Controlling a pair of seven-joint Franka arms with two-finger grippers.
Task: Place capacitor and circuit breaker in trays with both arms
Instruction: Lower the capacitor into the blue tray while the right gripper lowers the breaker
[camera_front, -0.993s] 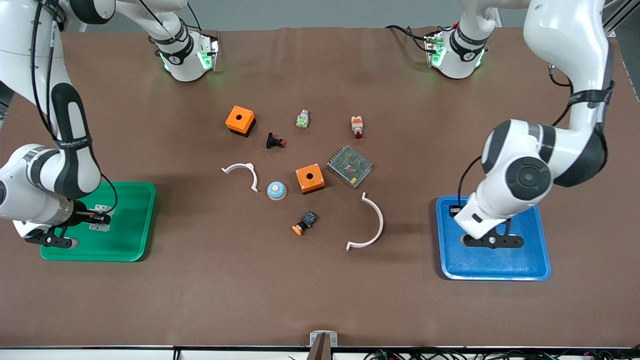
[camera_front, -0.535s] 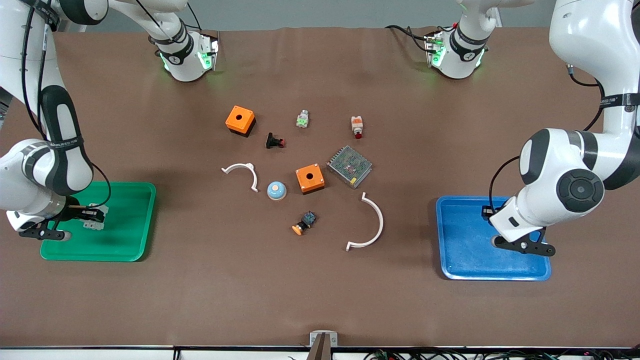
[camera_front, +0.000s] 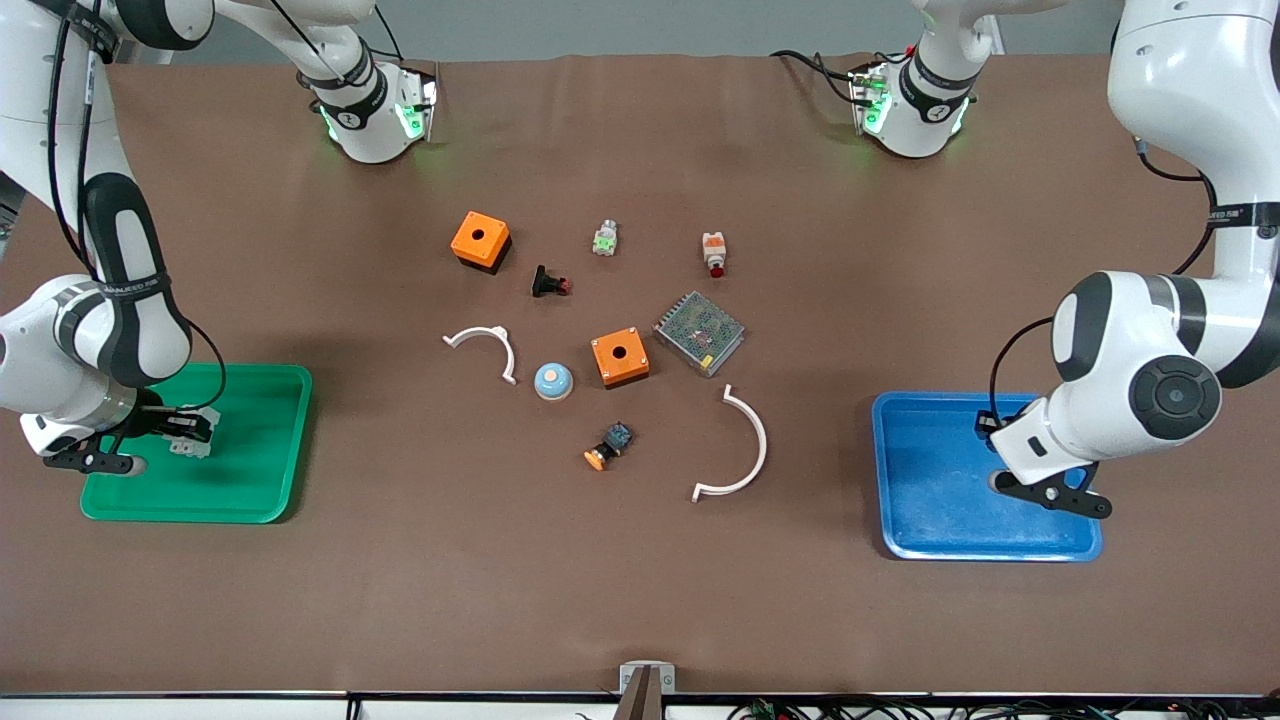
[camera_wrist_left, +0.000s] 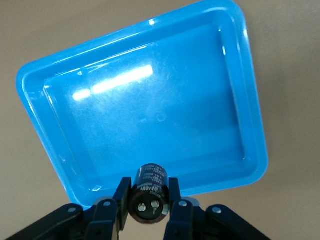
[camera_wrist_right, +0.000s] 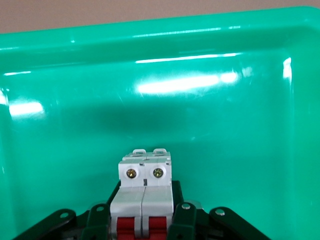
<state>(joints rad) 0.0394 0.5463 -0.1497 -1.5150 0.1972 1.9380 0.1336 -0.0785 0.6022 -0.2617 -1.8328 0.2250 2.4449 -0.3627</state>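
Note:
My left gripper (camera_wrist_left: 148, 201) is shut on the capacitor (camera_wrist_left: 150, 179), a small black cylinder with two silvery pins on its end. It holds it in the air over the blue tray (camera_wrist_left: 150, 110), above the rim; in the front view the tray (camera_front: 930, 500) lies at the left arm's end. My right gripper (camera_wrist_right: 145, 212) is shut on the circuit breaker (camera_wrist_right: 145, 182), a white block with red toggles. It holds it low over the green tray (camera_wrist_right: 225, 125), which in the front view (camera_front: 250, 480) lies at the right arm's end; the breaker (camera_front: 188, 440) shows there too.
Mid-table lie two orange boxes (camera_front: 480, 240) (camera_front: 619, 357), a black push button (camera_front: 549, 283), a white-and-orange button part (camera_front: 713, 253), a mesh-covered unit (camera_front: 700, 332), two white arcs (camera_front: 488, 345) (camera_front: 745, 450), a blue dome (camera_front: 552, 380) and an orange-capped part (camera_front: 609, 446).
My left gripper has moved with the capacitor across the blue tray toward the left arm's end. My right gripper has shifted slightly over the green tray toward the table's end.

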